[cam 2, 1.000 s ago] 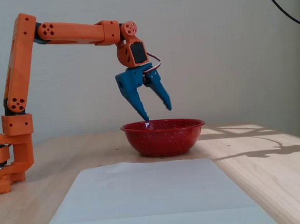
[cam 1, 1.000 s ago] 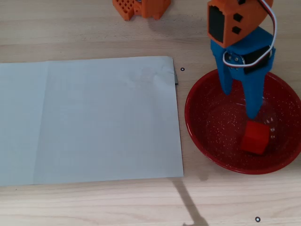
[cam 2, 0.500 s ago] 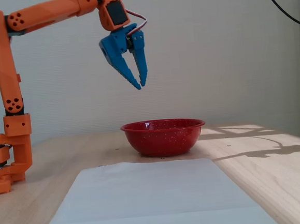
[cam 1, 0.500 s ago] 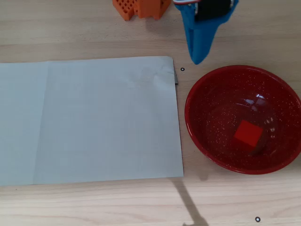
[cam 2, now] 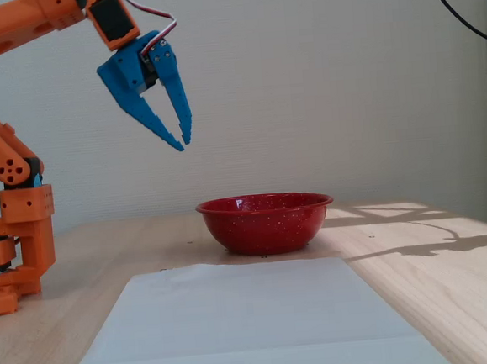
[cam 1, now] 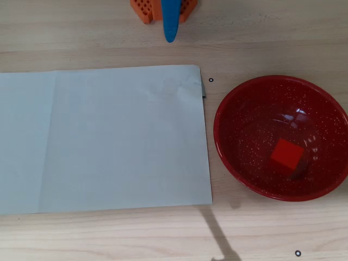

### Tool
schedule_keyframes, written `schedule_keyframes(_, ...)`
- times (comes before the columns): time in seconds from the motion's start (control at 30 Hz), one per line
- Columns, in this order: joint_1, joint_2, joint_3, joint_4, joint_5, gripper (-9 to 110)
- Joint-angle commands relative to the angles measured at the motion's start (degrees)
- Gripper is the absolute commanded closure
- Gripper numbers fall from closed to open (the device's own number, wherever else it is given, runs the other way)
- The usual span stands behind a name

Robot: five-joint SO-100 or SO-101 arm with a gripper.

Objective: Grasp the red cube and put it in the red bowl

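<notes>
— Wooden table [cam 1: 109, 234], grey paper sheet [cam 1: 103, 138] just left of the red bowl [cam 1: 228, 147] in my overhead view. Where's the red cube [cam 1: 286, 154]?

— Lying inside the bowl, right of its centre.

— And the gripper [cam 2: 181, 142]?

— I see it high above the table, well left of the bowl in the fixed view, jaws nearly together, holding nothing.

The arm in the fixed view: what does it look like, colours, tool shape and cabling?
The arm has orange plastic links with round holes. A black servo sits at the wrist. The tool is blue, with two long tapered pointed fingers. A thin white and red cable loops above it.
</notes>
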Motion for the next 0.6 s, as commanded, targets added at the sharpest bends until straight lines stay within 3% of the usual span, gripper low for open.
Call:
schedule_keyframes(0.0, -2.3, 9.2, 4.4, -5.7, -1.2, 101)
schedule_keyframes(0.4, -2.6, 40.2, 49.7, -33.7, -3.9, 101)
schedule_keyframes(0.57, -3.1, 48.2, 61.7, -39.6, -3.8, 101)
